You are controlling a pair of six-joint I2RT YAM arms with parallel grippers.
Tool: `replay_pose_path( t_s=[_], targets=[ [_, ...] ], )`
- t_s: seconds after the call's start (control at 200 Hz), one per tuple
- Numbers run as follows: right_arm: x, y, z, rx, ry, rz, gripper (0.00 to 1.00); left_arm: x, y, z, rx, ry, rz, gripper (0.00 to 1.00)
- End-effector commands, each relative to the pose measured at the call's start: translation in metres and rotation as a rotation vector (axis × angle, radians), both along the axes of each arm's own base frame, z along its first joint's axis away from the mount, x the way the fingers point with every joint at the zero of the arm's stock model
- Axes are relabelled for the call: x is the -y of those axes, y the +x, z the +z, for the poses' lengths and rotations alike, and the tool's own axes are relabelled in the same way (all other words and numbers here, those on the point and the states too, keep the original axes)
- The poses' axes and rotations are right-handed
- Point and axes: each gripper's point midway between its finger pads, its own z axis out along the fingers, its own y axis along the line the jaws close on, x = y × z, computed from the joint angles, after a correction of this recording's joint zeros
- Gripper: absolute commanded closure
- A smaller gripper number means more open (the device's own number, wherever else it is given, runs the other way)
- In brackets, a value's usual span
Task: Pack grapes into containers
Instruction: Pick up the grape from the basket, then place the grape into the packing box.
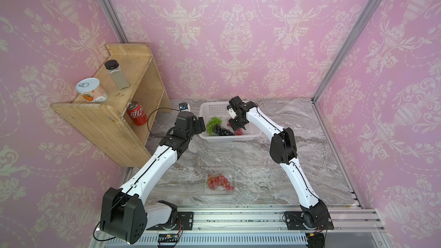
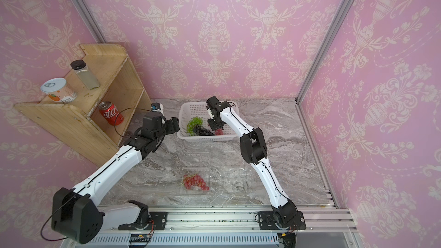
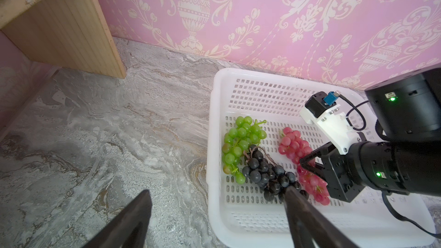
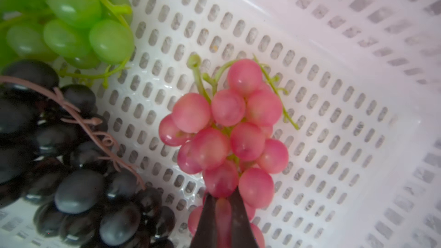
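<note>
Grey marble tabletop [image 1: 238, 156], pink patterned walls [image 1: 238, 32] on 3 sides. White basket [image 1: 212, 109] sits at the back w/ three bunches in it: green bunch [image 1: 213, 124], dark bunch [image 1: 223, 131] touching it, and a pink bunch [image 3: 292, 143] just beside the dark one. R gripper [image 4: 223, 201] is down inside the basket, jaws pinched nearly together on one berry around the middle of that pink bunch; rest of the bunch lies on the basket floor. L gripper [image 3: 216, 194] hangs at the basket's left edge, jaws spread wide, nothing btwn them. Nearer the arm bases, side by side: left clear box [image 1: 231, 174] w/ a second pink bunch [image 1: 219, 182] lying in it; right clear box [image 1: 261, 177] just beside it, hard to make out vs the marble. Wooden shelf [image 1: 114, 125] stands by the left wall w/ a red can [image 1: 136, 113] on its lower level, a tin [image 1: 91, 90] and a jar [image 1: 117, 75] on the upper one, all three upright.
</note>
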Motion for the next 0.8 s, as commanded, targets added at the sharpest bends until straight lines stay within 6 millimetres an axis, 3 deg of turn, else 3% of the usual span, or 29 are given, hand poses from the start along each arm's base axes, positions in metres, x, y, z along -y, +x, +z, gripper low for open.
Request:
replay_pose_path(
  t_s=[0.0, 0.205, 0.395, 0.59, 0.796],
  targets=[
    [0.006, 0.002, 0.018, 0.041, -0.013, -0.021, 1.0, 0.003, -0.001, -0.005, -0.005, 0.02, -0.018, 0.12],
    [0.006, 0.014, 0.093, 0.203, 0.058, -0.027, 1.0, 0.006, 0.002, -0.003, -0.006, 0.019, -0.032, 0.12],
    [0.001, -0.004, 0.163, 0.29, 0.149, 0.033, 1.0, 0.007, 0.002, 0.002, 0.001, 0.024, -0.039, 0.12],
    [-0.006, -0.05, 0.202, 0.328, 0.155, 0.137, 1.0, 0.007, 0.001, 0.006, 0.003, 0.025, -0.041, 0.12],
    [-0.031, -0.143, 0.209, 0.271, 0.193, 0.312, 1.0, 0.003, -0.004, 0.004, -0.028, -0.002, -0.01, 0.12]
  ],
)
